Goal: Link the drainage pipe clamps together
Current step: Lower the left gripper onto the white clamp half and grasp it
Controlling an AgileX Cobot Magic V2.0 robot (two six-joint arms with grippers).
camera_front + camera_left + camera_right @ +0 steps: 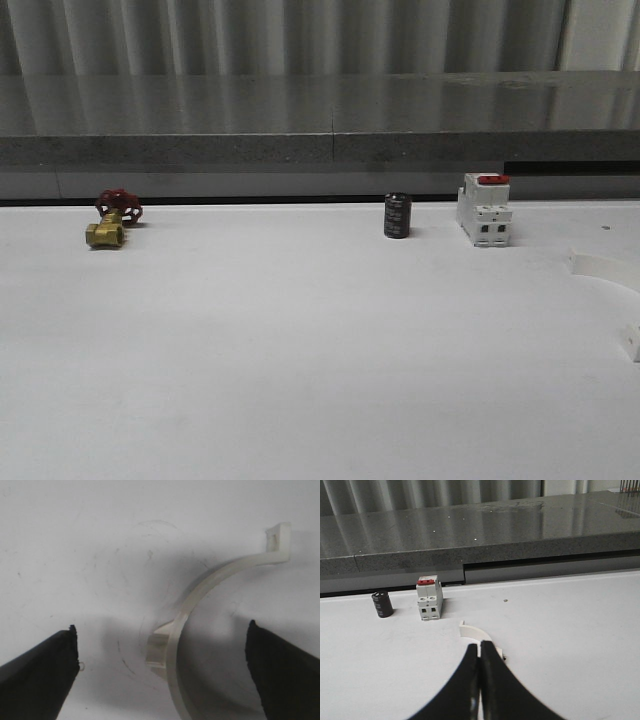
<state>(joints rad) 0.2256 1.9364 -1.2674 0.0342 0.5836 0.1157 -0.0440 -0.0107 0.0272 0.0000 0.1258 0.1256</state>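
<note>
L end effector [162,675]: black fingers spread wide, hanging above one white plastic semicircular clamp half [210,597] lying flat on the white table [75,540]. Arc sits between the two fingers, outer tab toward one of them, hooked end flange away from the fingers. Judgement: wide spread + straddle = lining up to pinch across the band; nothing touched yet.

R end effector [480,680]: fingers pressed together w/ nothing held between them. A white half-ring's curved end pokes out just beyond the tips. Front view shows white curved pieces [600,268] at the table's right edge, cut off by the frame.

Room: table mostly bare mid-field. Brass valve w/ red handwheel [112,220] far left at the back; black cylinder [397,216] and white block w/ red top [484,210] back right, near each other but apart. Raised grey ledge [320,150] bounds the back edge. Block is near the right-hand half; judge that swings there need care. Joining best done in the open centre.
</note>
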